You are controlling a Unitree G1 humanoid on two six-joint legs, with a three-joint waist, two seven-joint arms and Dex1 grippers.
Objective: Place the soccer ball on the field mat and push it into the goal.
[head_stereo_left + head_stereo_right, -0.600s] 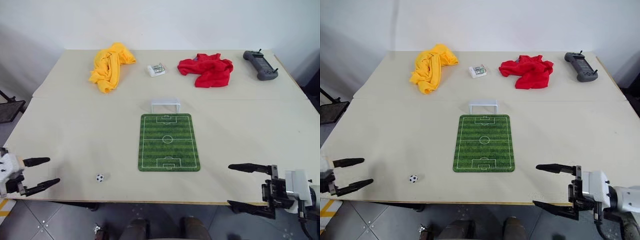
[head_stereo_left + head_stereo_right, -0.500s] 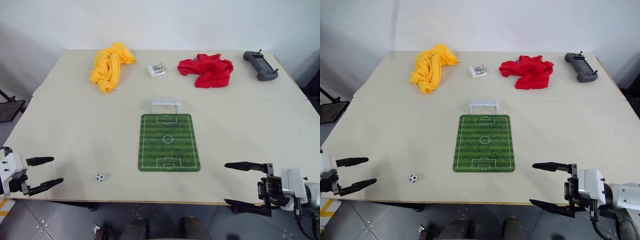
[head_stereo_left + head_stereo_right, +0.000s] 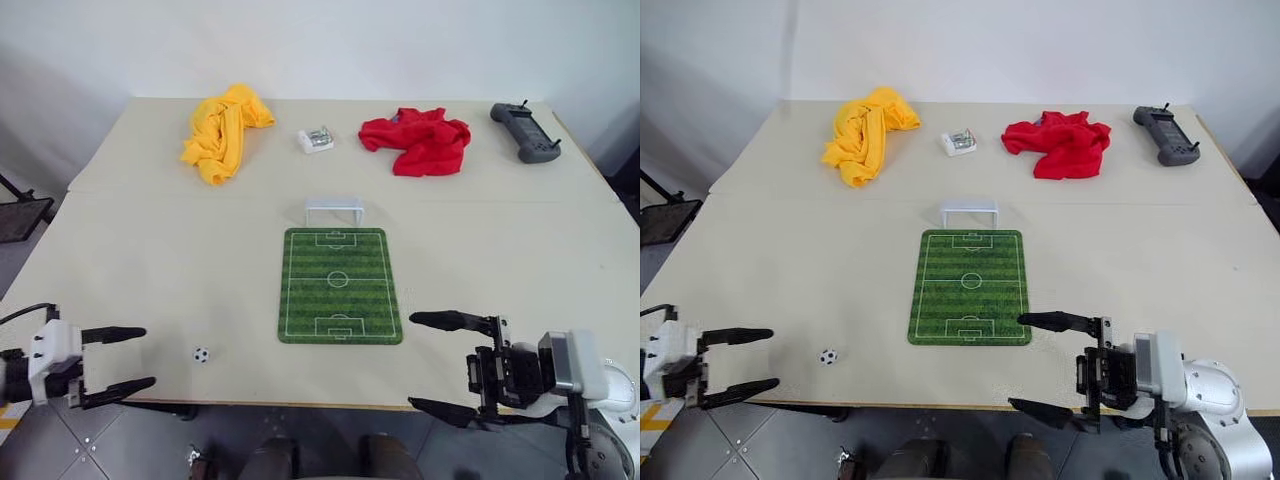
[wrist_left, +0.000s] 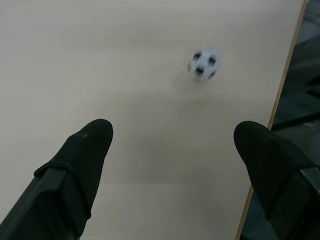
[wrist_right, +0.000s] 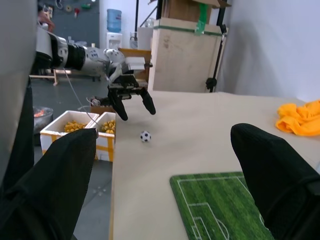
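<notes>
The tiny black-and-white soccer ball (image 3: 201,354) lies on the bare table near its front edge, left of the field mat (image 3: 339,285). The white goal (image 3: 332,210) stands just beyond the mat's far end. My left gripper (image 3: 129,357) is open at the table's front left, its fingers pointing toward the ball, a short way left of it. In the left wrist view the ball (image 4: 203,64) sits ahead of the spread fingers (image 4: 85,150). My right gripper (image 3: 431,362) is open at the front edge, right of the mat's near corner, pointing left.
At the far side lie a yellow cloth (image 3: 222,132), a small white box with batteries (image 3: 315,140), a red cloth (image 3: 418,140) and a grey controller (image 3: 524,131). The table's front edge (image 3: 300,404) runs just under both grippers.
My left gripper has moved right, closer to the ball. My right gripper has moved left toward the mat's near right corner. The ball has stayed put.
</notes>
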